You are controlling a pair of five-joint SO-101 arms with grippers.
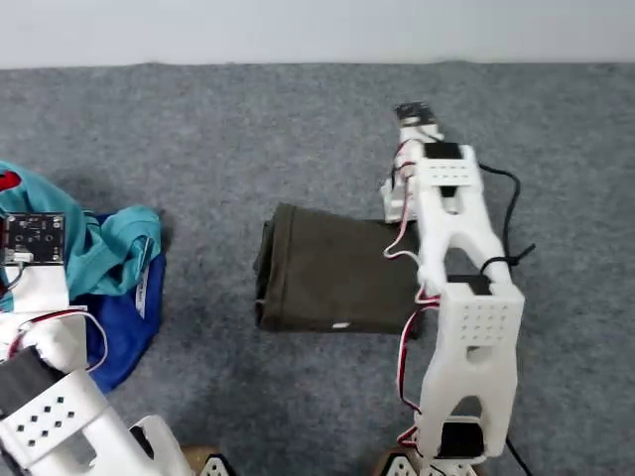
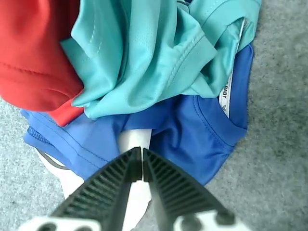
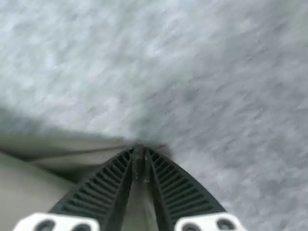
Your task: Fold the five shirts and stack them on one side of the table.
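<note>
A dark olive shirt [image 1: 332, 283] lies folded into a rectangle in the middle of the grey table. My right gripper [image 3: 139, 153] is at its far right corner, jaws shut on the olive shirt's edge [image 3: 57, 163]; the right arm [image 1: 461, 258] stretches over that side. At the left edge is a loose pile: a teal shirt [image 1: 109, 248] on a blue shirt [image 1: 129, 327]. In the left wrist view the pile shows the teal shirt [image 2: 144, 53], a red shirt [image 2: 33, 53], the blue shirt [image 2: 192, 134] and a white one [image 2: 134, 139] beneath. My left gripper [image 2: 142, 156] hovers shut just above them, holding nothing.
Grey carpet-like table surface [image 1: 248, 129] stretches bare behind the shirts to a pale wall. The left arm [image 1: 50, 416] stands at the near left corner, over the pile. A black cable [image 1: 511, 213] loops off the right arm.
</note>
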